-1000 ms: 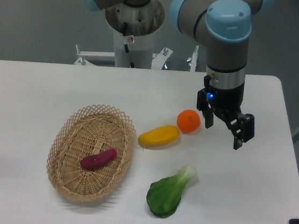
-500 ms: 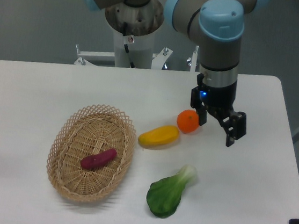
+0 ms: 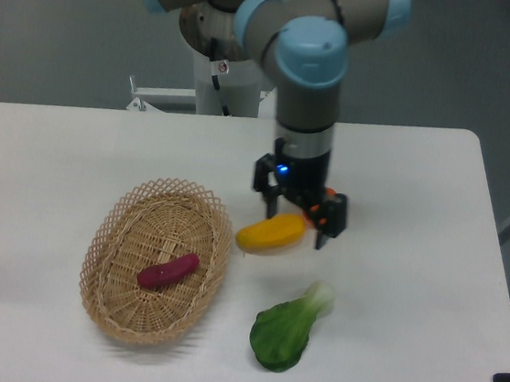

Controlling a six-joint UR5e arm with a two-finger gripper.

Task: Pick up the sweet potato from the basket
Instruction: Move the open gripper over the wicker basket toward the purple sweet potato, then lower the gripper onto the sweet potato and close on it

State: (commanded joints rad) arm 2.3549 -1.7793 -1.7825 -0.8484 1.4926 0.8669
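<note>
Swung left since a moment ago, end effector (image 3: 296, 214) now over the mango (image 3: 270, 232), fingers spread, empty. Down-left: one sweet potato (image 3: 168, 271), one basket (image 3: 110, 234).

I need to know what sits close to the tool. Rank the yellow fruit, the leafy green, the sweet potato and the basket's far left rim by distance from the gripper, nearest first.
From the gripper:
1. Yellow fruit, just below and left of the fingers.
2. Leafy green, lower on the table, toward the camera.
3. Sweet potato, inside the basket, to the left.
4. Basket's far left rim, farthest left.
</note>
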